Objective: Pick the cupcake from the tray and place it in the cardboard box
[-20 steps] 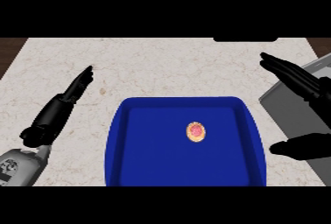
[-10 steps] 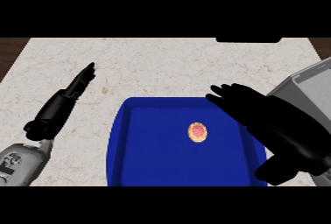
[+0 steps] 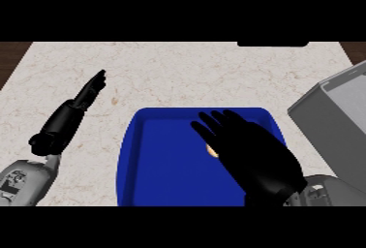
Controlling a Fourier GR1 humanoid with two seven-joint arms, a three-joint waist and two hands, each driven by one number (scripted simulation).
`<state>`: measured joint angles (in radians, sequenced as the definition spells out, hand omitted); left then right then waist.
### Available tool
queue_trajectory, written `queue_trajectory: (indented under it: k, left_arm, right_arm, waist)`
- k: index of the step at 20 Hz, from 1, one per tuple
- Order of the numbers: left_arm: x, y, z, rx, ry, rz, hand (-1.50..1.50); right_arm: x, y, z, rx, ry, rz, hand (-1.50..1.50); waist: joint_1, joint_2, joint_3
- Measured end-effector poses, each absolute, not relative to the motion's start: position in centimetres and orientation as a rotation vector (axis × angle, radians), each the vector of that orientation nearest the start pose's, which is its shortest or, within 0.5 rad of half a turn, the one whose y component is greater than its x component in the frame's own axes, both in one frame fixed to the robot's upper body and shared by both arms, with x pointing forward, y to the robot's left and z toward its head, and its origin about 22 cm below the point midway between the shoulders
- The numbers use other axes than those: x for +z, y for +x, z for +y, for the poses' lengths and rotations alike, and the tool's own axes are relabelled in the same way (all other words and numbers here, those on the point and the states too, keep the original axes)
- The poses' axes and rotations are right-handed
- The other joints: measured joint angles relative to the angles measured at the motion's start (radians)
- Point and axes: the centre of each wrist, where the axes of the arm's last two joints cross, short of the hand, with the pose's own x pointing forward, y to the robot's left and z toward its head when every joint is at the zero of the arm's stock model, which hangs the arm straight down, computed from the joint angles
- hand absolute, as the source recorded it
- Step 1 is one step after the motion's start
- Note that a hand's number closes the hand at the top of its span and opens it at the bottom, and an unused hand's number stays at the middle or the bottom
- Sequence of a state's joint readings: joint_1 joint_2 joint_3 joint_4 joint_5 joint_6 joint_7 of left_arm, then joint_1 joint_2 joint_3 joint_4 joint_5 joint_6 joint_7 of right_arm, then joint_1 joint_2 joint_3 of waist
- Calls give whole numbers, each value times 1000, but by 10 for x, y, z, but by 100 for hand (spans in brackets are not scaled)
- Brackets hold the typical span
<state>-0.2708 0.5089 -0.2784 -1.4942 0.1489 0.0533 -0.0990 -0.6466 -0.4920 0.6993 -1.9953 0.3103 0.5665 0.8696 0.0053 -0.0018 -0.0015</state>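
Note:
A blue tray (image 3: 164,164) lies on the marble counter at the view's centre. Only a small orange sliver of the cupcake (image 3: 211,150) shows in the tray, beside the edge of my right hand. My right hand (image 3: 253,155) hovers flat over the tray with fingers straight and spread, open, covering most of the cupcake. At the right edge stands the grey box (image 3: 336,126), its open top partly in view. My left hand (image 3: 75,109) rests over the counter left of the tray, fingers straight, holding nothing.
A dark object (image 3: 271,44) sits at the counter's far edge, upper right. Bare marble counter (image 3: 178,72) stretches behind the tray and to its left. The counter's left edge (image 3: 16,63) meets dark wood.
My right hand has swept left from beside the box to above the tray and now covers the cupcake. The left hand has barely moved.

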Motion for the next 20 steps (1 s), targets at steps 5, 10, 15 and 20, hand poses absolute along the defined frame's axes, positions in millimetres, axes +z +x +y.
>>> queue_trajectory:
  k: [5, 10, 15, 20]
  left_arm:
    - [68, 293, 265, -534, 97, -1749, 0]
    - [65, 291, 263, -535, 99, -1744, 0]
    - [64, 290, 268, -535, 98, -1752, 0]
    - [61, 289, 268, -536, 98, -1749, 0]
  right_arm:
    - [175, 229, -92, 1692, -579, -1244, -150]
    - [160, 236, -80, 1705, -664, -1200, -150]
    - [146, 238, -79, 1690, -721, -1179, -150]
    - [135, 242, -77, 1705, -762, -1143, -150]
  waist:
    - [-1, 0, 1]
    - [-1, 1, 1]
    - [-3, 1, 1]
    - [-3, 2, 1]
